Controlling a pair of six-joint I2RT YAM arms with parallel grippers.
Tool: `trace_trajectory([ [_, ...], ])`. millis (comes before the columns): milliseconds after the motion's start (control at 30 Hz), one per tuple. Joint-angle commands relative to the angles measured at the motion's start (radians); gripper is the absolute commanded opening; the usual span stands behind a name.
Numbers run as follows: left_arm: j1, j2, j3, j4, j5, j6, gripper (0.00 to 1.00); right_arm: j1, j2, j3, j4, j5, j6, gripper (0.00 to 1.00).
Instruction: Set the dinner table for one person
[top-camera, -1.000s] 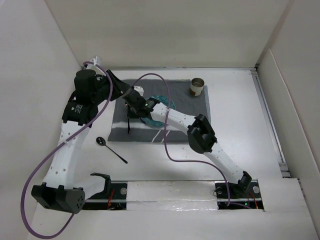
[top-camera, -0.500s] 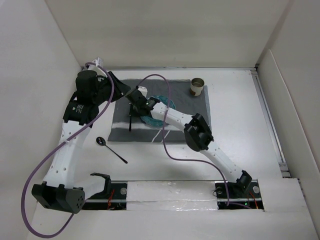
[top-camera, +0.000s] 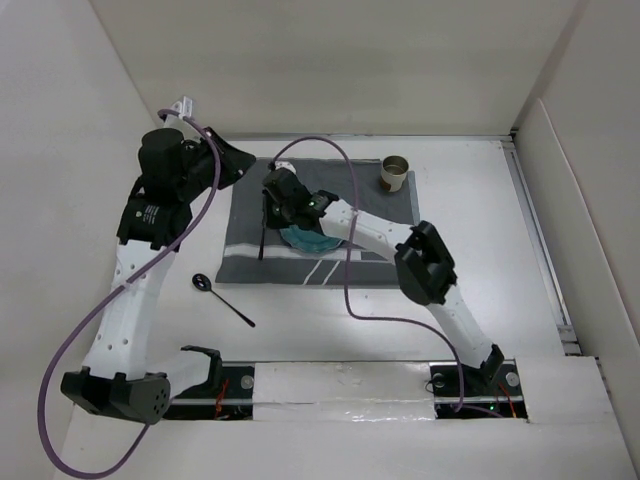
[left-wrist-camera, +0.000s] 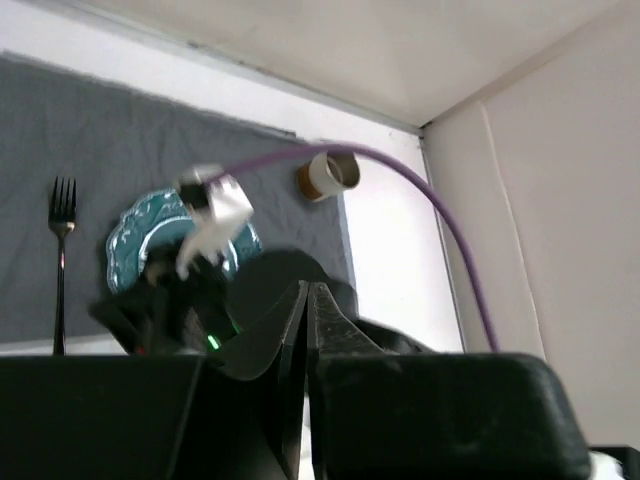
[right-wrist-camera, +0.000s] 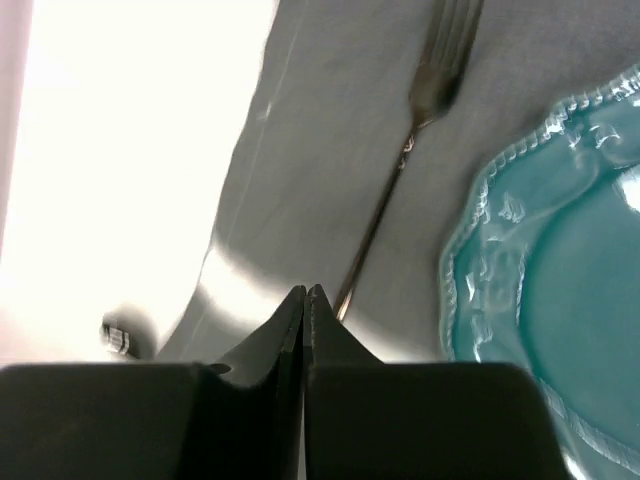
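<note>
You see both pincers pressed together with nothing between them: the left gripper (left-wrist-camera: 306, 290) up near the far-left corner of the cloth (top-camera: 240, 228), the right gripper (right-wrist-camera: 305, 293) low beside the fork (right-wrist-camera: 400, 180). The right arm hides part of the plate (top-camera: 302, 241). The dinner table (top-camera: 480, 240) lies under everything, and its near edge is cut off by the arm bases.

Plain off-white panels box the place in: a back wall (top-camera: 340, 60), a left wall (top-camera: 60, 150) meeting it in a corner, and a right panel (top-camera: 590, 220) standing just beside the white tabletop (top-camera: 480, 210). A metal rail (top-camera: 540, 250) runs along that right edge. The light is bright and even, the shadows soft.
</note>
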Motion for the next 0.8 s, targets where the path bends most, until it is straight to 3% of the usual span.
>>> trace_trajectory([
  [0,-0.005,-0.077,0.060,0.037,-0.010,-0.013,0.00,0.108,-0.289,-0.289,0.234,-0.074,-0.177,0.00],
  [100,-0.005,-0.135,0.051,-0.004,-0.022,-0.048,0.00,0.175,-0.346,-0.450,0.266,-0.094,-0.217,0.00],
  [167,-0.017,-0.171,0.035,-0.020,-0.039,-0.072,0.00,0.223,-0.337,-0.467,0.253,-0.091,-0.260,0.03],
  [200,-0.017,-0.206,0.034,-0.024,-0.043,-0.088,0.00,0.267,-0.314,-0.463,0.249,-0.072,-0.274,0.18],
  [267,-0.043,-0.240,0.041,-0.044,-0.083,-0.114,0.06,0.306,-0.290,-0.441,0.240,-0.050,-0.318,0.36],
  [367,-0.043,-0.315,0.052,-0.081,-0.114,-0.137,0.23,0.343,-0.195,-0.311,0.169,-0.047,-0.367,0.44],
  [567,-0.043,-0.372,0.069,-0.190,-0.139,-0.128,0.30,0.372,-0.057,-0.162,0.118,0.019,-0.498,0.53],
  [767,-0.043,-0.366,0.051,-0.230,-0.146,-0.108,0.30,0.404,0.037,-0.094,0.083,0.062,-0.550,0.52],
])
